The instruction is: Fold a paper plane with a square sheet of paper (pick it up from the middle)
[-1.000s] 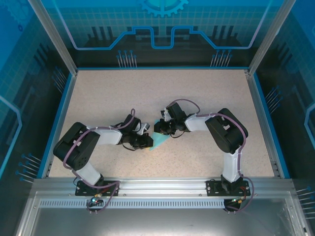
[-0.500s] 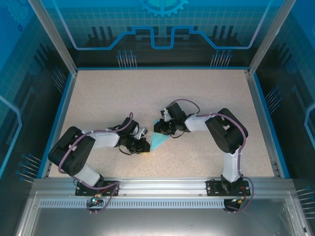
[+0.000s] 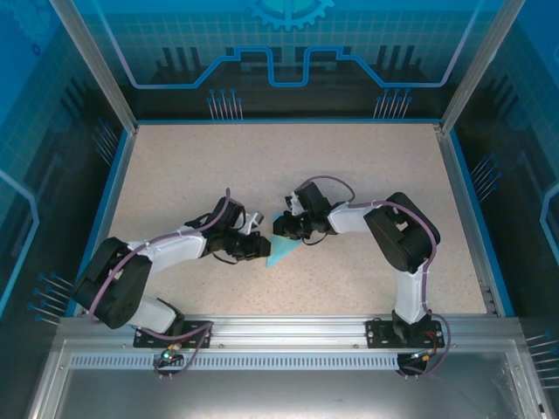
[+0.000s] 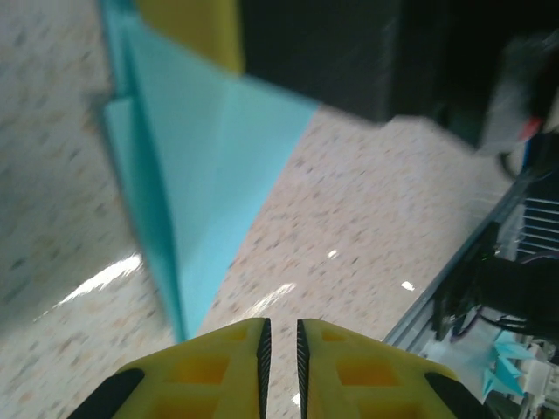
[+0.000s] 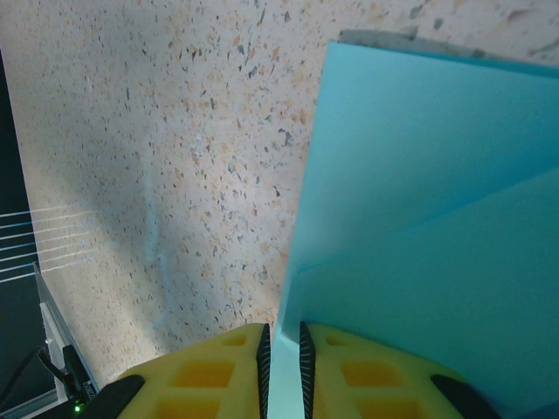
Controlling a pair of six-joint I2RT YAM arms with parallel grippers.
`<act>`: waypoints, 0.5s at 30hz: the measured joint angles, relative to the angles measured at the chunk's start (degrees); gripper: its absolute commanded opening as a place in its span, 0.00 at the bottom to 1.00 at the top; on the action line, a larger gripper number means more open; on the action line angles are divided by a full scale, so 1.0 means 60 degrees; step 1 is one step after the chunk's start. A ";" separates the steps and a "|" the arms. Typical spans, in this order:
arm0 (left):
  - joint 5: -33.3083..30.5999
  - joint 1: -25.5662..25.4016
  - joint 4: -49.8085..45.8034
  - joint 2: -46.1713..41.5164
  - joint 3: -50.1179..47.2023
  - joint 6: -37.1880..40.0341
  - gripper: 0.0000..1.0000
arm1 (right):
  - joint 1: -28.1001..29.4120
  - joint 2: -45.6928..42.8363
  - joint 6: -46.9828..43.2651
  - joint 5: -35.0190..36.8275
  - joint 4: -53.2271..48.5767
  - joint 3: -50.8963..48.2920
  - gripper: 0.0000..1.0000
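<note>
The cyan sheet of paper [image 3: 281, 251] is folded into a pointed wedge that lies on the speckled table, its tip towards the near edge. My right gripper [image 3: 285, 230] holds its far end; in the right wrist view the paper [image 5: 419, 201] runs between the slightly open jaws of that gripper [image 5: 281, 336]. My left gripper [image 3: 262, 249] sits just left of the wedge. In the left wrist view its jaws [image 4: 281, 336] stand a narrow gap apart with bare table between them, and the paper [image 4: 201, 157] lies ahead, apart from them. A yellow finger [image 4: 188, 26] of the right gripper presses the paper's far end.
The table [image 3: 218, 175] is walled by a blue rim [image 3: 113, 192] and glass panels. An aluminium rail [image 3: 288, 327] with the arm bases runs along the near edge. The two arms nearly meet at the centre.
The left arm has stretched out and its gripper has risen slightly, beside the paper, with its jaws parted a little. The right gripper and the paper have stayed put.
</note>
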 measured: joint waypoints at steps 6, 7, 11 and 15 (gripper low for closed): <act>0.0317 -0.0036 0.0841 0.1078 0.0441 -0.0302 0.20 | 0.0004 0.0004 0.0000 -0.0004 0.0000 0.0000 0.20; 0.0379 -0.0036 0.0918 0.1304 0.0441 -0.0317 0.20 | 0.0004 0.0004 0.0000 -0.0004 0.0000 0.0000 0.20; 0.0481 -0.0036 0.0882 0.1931 0.0437 -0.0335 0.20 | 0.0004 0.0000 0.0000 0.0000 -0.0004 0.0000 0.20; 0.0481 -0.0036 0.0627 0.2022 0.0299 -0.0262 0.19 | 0.0004 0.0004 0.0000 0.0000 -0.0004 0.0000 0.20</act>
